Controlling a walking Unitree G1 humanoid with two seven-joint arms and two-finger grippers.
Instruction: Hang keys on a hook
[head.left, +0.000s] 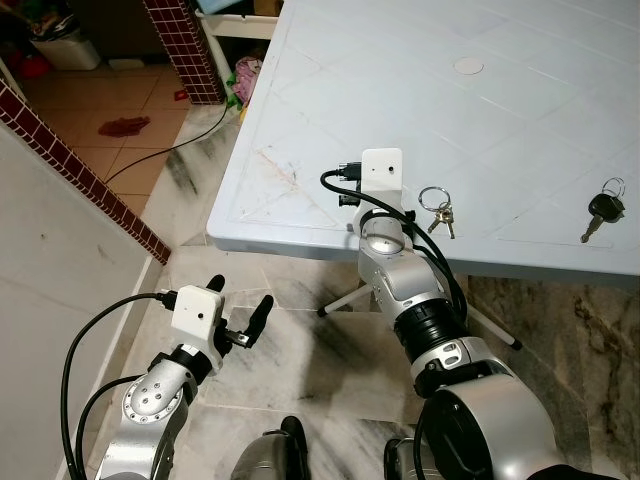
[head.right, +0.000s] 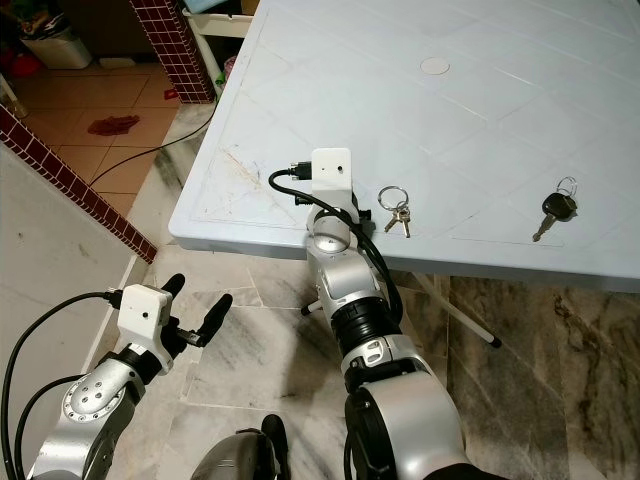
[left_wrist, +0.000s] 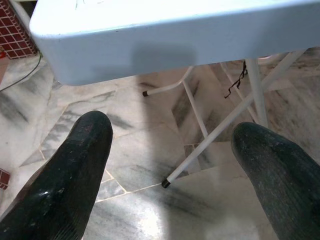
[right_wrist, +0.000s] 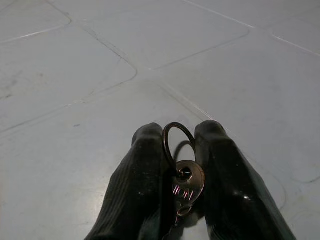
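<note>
**Brass keys pinched at bench edge**

Brass-toned keys (right_wrist: 186, 187) on a thin wire ring sit between the right end effector's (right_wrist: 187, 175) two black fingers (right_wrist: 140, 185), which are closed on them w/ the ring poking up between the tips. In the head views another bunch (head.left: 438, 208) lies on the pale bench (head.left: 500, 120) near its front edge, just beside the right wrist. A key w/ a black head (head.left: 603, 210) lies well apart, further right on the bench.

Left end effector (head.left: 243, 312) hangs low over the marble floor (left_wrist: 145, 165), fingers spread, idle.

Handling, as a guess: light, rigid metal, slippery and loose on the ring, so keys will swing and rattle when lifted. Best hold is on the key heads w/ the ring left free, since the ring is what has to go over a hook. Thin ring could slip out of smooth pads if gripped alone.
</note>
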